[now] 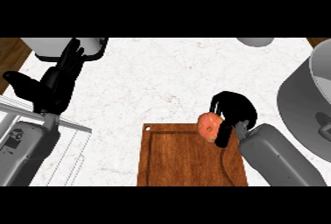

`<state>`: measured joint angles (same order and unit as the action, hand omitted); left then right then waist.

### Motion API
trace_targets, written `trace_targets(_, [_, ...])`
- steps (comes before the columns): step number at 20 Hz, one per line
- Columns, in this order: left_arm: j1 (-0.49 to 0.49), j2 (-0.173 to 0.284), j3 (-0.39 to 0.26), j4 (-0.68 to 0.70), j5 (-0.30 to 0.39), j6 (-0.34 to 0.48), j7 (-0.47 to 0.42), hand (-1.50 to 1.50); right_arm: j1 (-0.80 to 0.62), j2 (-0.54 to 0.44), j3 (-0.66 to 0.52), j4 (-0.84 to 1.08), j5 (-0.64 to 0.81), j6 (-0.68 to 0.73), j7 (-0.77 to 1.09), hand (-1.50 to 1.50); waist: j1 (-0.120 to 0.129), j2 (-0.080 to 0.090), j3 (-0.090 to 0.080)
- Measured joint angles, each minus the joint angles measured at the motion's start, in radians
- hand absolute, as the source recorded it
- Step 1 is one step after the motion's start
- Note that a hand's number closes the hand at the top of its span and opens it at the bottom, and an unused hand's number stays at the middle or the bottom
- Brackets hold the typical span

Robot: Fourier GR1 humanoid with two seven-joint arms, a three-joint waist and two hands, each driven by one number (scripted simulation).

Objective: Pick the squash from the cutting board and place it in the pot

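Note:
An orange squash (209, 126) hangs at the top right corner of the wooden cutting board (181, 157). My right hand (234, 113) is curled round it from the right, thumb and fingers wrapping its sides. The grey pot (307, 100) stands at the right edge, only partly in view, a short way right of the hand. My left hand (55, 83) rests open at the far left with fingers pointing up, away from the board.
A white container (48, 47) sits at the top left behind the left hand. A wire rack (39, 127) lies at the left edge. Another white object (256, 41) shows at the top right. The counter is pale marble.

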<state>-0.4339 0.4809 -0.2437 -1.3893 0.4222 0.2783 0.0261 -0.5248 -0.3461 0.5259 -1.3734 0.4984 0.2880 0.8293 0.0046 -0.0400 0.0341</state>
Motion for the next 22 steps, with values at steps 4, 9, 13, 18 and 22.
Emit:
trace_targets(4, [0.019, 0.006, 0.012, -0.008, -0.004, 0.003, 0.002, 0.0, -0.001, -0.084, -0.003, -0.1, 0.084, -0.051, -0.002, 1.5, -0.016, -0.006, 0.001])
trace_targets(9, [0.038, 0.012, 0.025, -0.019, -0.007, 0.005, 0.004, 0.0, -0.038, -0.188, -0.044, -0.234, 0.206, -0.126, 0.038, 1.5, -0.03, -0.014, 0.0])
trace_targets(13, [0.051, 0.02, 0.036, -0.042, -0.004, 0.003, 0.007, 0.0, -0.044, -0.244, -0.102, -0.337, 0.261, -0.178, 0.076, 1.5, -0.033, -0.012, -0.002])
trace_targets(18, [0.063, 0.026, 0.049, -0.071, -0.005, 0.002, 0.007, 0.0, -0.029, -0.271, -0.194, -0.447, 0.264, -0.22, 0.111, 1.5, -0.032, -0.005, -0.003])
trace_targets(22, [0.067, 0.029, 0.055, -0.091, -0.008, 0.002, 0.011, 0.0, -0.004, -0.298, -0.28, -0.493, 0.243, -0.252, 0.104, 1.5, -0.027, 0.004, -0.002])
